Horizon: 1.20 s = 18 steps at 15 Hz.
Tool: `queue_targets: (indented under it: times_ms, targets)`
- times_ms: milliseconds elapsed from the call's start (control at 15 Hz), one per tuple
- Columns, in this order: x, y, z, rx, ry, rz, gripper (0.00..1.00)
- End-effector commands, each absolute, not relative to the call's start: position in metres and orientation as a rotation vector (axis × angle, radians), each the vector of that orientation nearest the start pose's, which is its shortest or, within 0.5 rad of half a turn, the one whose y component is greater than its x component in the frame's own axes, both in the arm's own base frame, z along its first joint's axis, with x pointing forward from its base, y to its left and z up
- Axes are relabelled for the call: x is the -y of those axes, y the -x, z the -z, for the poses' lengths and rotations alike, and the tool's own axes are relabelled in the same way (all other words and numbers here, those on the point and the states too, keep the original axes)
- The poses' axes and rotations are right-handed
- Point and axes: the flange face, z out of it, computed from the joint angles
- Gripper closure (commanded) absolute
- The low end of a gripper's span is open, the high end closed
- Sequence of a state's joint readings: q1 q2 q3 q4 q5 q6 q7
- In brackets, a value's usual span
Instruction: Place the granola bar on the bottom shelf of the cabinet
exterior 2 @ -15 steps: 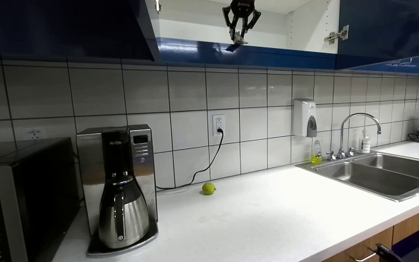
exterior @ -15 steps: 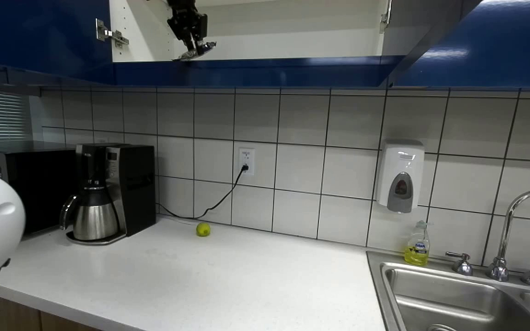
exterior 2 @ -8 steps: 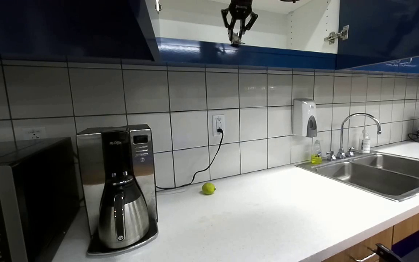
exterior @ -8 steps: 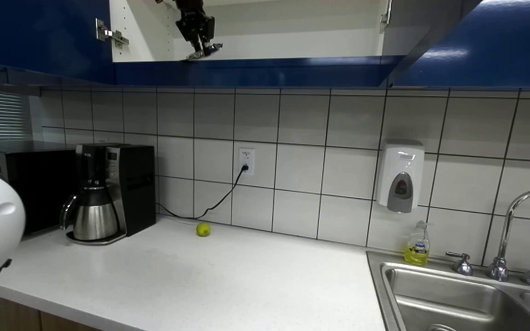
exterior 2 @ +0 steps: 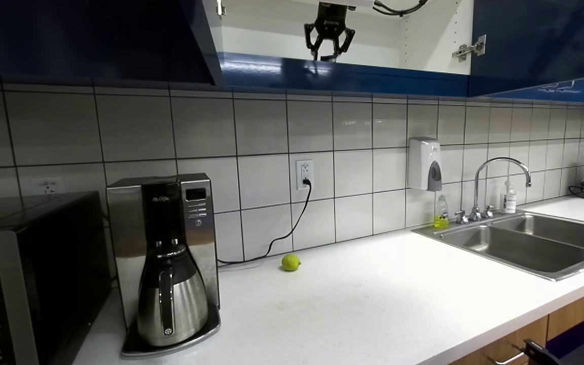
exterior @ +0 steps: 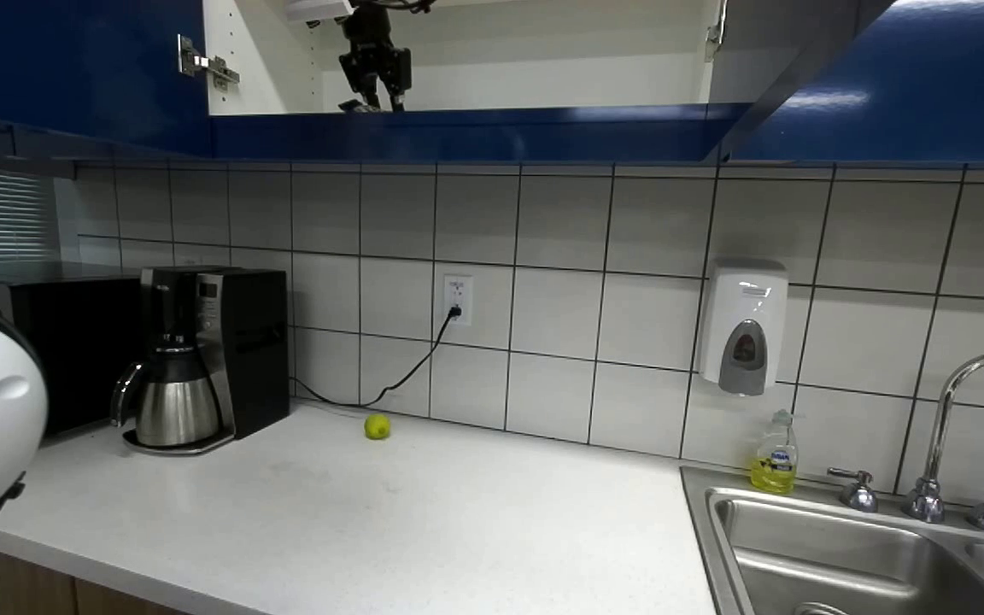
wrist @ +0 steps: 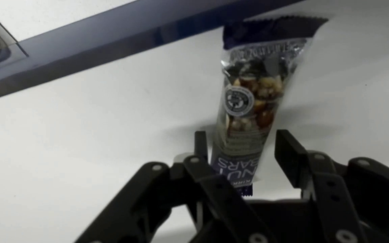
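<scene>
1. Granola bar (wrist: pixel 248 111) — lettering partly behind a finger of the gripper (wrist: pixel 243 148) in the wrist view; mostly hidden in both exterior views by the blue front edge of the cabinet (exterior 2: pixel 388 78).
2. Gripper: in an exterior view, its fingertips end out of sight behind that edge.
3. Cabinet: top cut off in both exterior views.
4. Microwave (exterior 2: pixel 64 263): cut by the left edge — only its clock's last digits show.
5. Pump bottle (exterior 2: pixel 509 202): label too small to read.

Navy-ended granola bar (wrist: pixel 248 111), black pincer (wrist: pixel 241 143), blue-and-white cabinet (exterior: pixel 475 134)
</scene>
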<state>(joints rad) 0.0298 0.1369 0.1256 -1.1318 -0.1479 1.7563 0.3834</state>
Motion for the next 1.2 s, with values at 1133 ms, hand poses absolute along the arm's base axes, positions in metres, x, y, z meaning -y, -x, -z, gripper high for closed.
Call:
queue_targets:
  times_ms: [1133]
  targets:
    - [-0.058, -0.54, -0.809, -0.385, 3.003, 0.846, 0.0]
